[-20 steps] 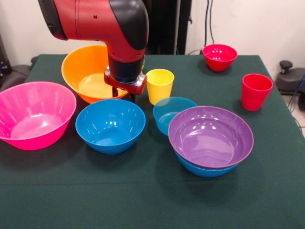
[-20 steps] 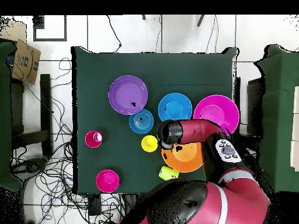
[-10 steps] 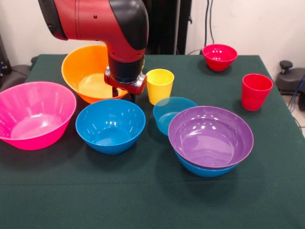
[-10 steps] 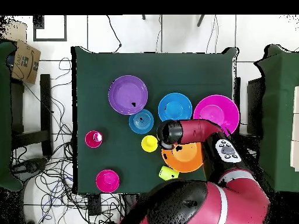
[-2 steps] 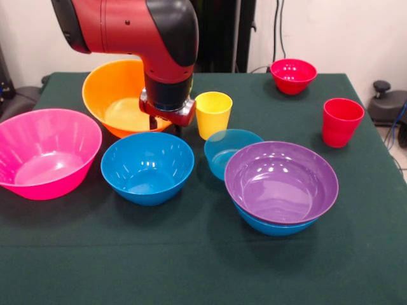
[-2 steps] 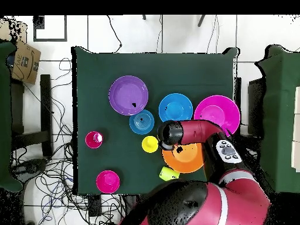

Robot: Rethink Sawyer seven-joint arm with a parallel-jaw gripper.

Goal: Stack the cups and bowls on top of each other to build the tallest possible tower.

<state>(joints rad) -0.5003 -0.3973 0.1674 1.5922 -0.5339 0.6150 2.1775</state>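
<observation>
The dark green cloth-covered counter (image 5: 191, 267) carries all items. Nearest in the front view, the glossy purple plastic bowl (image 5: 281, 181) sits nested in a medium blue plastic bowl (image 5: 273, 227), whose rim shows just beneath it. To the left, a second medium blue plastic bowl (image 5: 147, 166) stands alone, and the large pink plastic bowl (image 5: 46, 152) stands at the left edge. The small translucent blue bowl (image 5: 230, 151) sits between the two blue bowls, touching the purple bowl's rim. Behind it stands the yellow tapered plastic cup (image 5: 213, 114), upright. The red and black arm (image 5: 137, 28) comes down just left of the yellow cup, at the near rim of the large orange plastic bowl (image 5: 117, 96). The gripper (image 5: 164, 126) is visible below the wrist: the fingers are open. The red tapered plastic cup (image 5: 342, 121) stands at the right. Farthest back sits the small red plastic bowl (image 5: 293, 75). In the overhead view, the lime green plastic cup (image 6: 169, 173) lies beside the orange bowl
</observation>
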